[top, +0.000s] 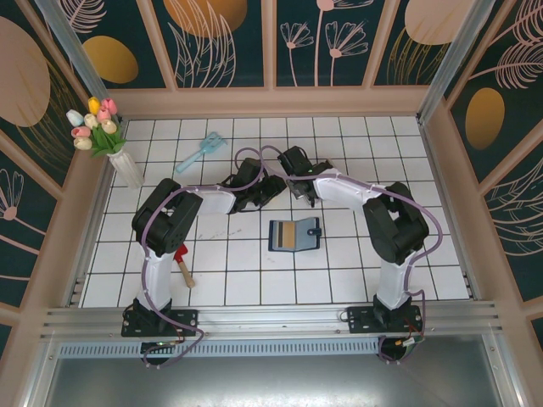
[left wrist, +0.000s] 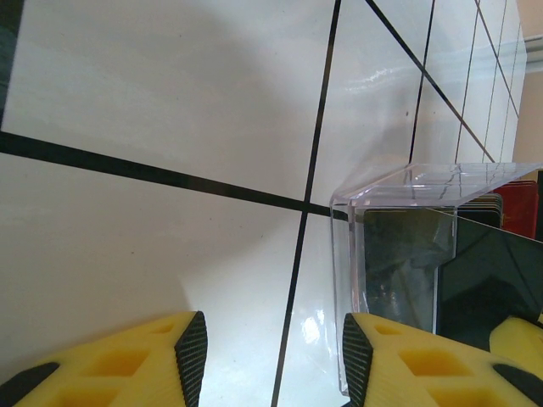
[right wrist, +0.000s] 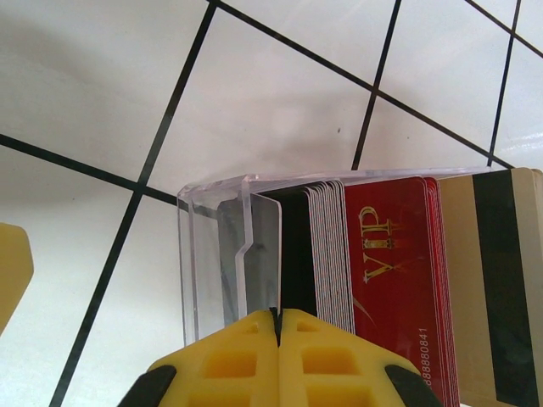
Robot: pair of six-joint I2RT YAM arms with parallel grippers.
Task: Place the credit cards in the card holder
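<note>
The cards [right wrist: 390, 271] stand on edge, packed in a clear rack [right wrist: 212, 254]: black ones, then red, with a tan-gold one outermost. The holder [top: 294, 235] lies open on the table [top: 339, 280], a little nearer the arm bases than both grippers, with something tan showing inside. The right gripper [right wrist: 277, 318] is closed tight at the rack's black-card end; I cannot tell whether it pinches a card. The left gripper [left wrist: 273, 356] has its jaws apart, one finger [left wrist: 361, 356] against the rack's wall.
</note>
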